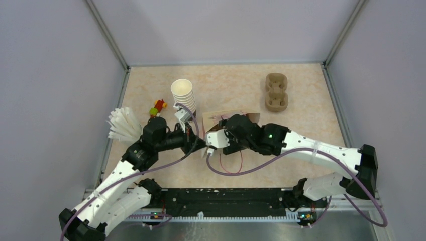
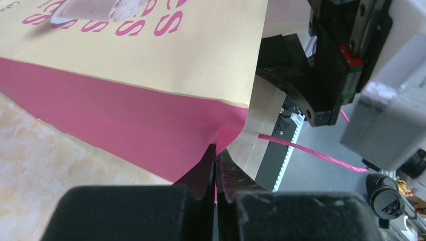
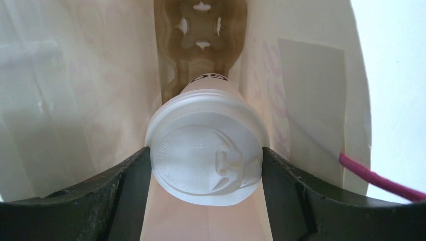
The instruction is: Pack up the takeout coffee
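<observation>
1. The right pincer [image 3: 206,159] stands with its jaws wide. One finger [image 3: 118,191] presses against each side of the lid rim of the takeout coffee [image 3: 206,135], so the cup is gripped between them.
2. The takeout coffee sits directly between the fingers. Its lid faces the wrist camera and its body runs away from the pincer. Black lettering shows on the far part of its wall.
3. The paper bag [image 3: 311,100] walls in the pincer tips and the cup on both sides, so the cup is inside the bag.
4. The cup carrier [image 3: 201,45], brown, lies beyond the cup at the bag's far end. The cup's base is hidden, so contact with it cannot be told.
5. The pink cord handle [image 3: 382,178] lies to the right of the right finger, at the bag's mouth.
6. The left pincer [image 2: 215,165], just beside the right pincer, has its jaws fully closed. It clamps the bag's edge at the pink band.
7. Farther out on the table [image 1: 236,85]:
   - A stack of lidless cups [image 1: 184,95] stands beyond the left pincer.
   - A second brown carrier [image 1: 277,93] lies beyond the right pincer, well apart from the bag.
</observation>
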